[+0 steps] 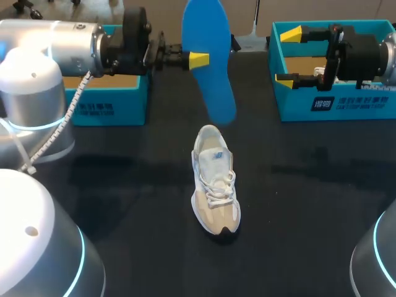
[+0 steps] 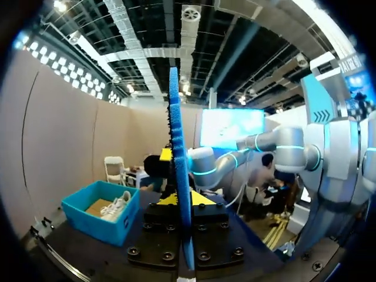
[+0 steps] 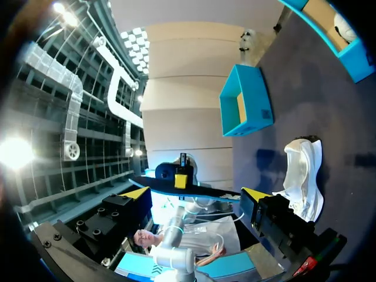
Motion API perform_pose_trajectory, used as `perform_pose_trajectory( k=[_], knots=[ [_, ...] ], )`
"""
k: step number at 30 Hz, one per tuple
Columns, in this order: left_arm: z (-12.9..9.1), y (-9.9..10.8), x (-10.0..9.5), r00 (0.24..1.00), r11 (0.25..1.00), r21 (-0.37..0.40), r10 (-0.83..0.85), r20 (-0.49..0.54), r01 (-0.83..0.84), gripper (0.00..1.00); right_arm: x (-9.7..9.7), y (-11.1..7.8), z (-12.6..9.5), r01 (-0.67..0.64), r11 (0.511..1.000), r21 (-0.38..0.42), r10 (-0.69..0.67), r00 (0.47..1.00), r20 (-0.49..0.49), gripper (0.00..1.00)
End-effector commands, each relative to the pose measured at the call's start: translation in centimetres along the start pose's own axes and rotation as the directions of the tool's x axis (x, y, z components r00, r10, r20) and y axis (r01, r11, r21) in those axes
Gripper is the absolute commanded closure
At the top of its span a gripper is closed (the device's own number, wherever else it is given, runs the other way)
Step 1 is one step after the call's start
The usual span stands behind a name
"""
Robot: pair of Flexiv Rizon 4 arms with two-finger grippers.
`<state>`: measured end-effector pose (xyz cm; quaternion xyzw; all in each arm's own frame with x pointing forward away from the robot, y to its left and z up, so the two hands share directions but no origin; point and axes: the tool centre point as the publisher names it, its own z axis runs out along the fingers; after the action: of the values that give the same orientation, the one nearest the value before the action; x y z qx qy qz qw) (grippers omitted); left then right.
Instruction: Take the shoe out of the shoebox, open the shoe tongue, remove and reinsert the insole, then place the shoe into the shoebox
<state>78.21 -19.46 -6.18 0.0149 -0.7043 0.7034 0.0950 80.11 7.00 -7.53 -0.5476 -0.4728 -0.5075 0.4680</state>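
head view, left jaws clamp insole (image 1: 216, 86) near shoe (image 1: 215, 185), right jaws wide by shoebox (image 1: 296, 106)

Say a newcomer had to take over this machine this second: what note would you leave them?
Left gripper: jaws shut on the blue insole, held in the air beyond the shoe.
Right gripper: jaws open, empty, over the right shoebox.
The shoe stands mid-table, upright.
Done: shoe out, insole removed.
Left: reinsert the insole, then put the shoe into a shoebox.
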Motion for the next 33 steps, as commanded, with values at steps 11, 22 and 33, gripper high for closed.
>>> perform_pose_trajectory(
  k=[11,22,33],
  knots=[
    [0.5,0.7,-0.8,0.785,0.787,-0.031,-0.617,-0.056,0.616,1.00,0.0,-0.1,0.1,0.000,1.000,-0.003,0.000,1.000,0.001,0.00],
    [1.2,2.4,-1.6,0.610,0.614,-0.082,-0.789,-0.073,0.785,1.00,0.0,-0.1,0.1,0.000,1.000,-0.003,0.000,1.000,0.001,0.00],
    [2.2,4.6,-2.2,0.488,0.495,-0.081,-0.868,-0.097,0.865,1.00,0.0,-0.1,0.1,0.000,1.000,-0.003,0.000,1.000,0.001,0.00]
  ],
)
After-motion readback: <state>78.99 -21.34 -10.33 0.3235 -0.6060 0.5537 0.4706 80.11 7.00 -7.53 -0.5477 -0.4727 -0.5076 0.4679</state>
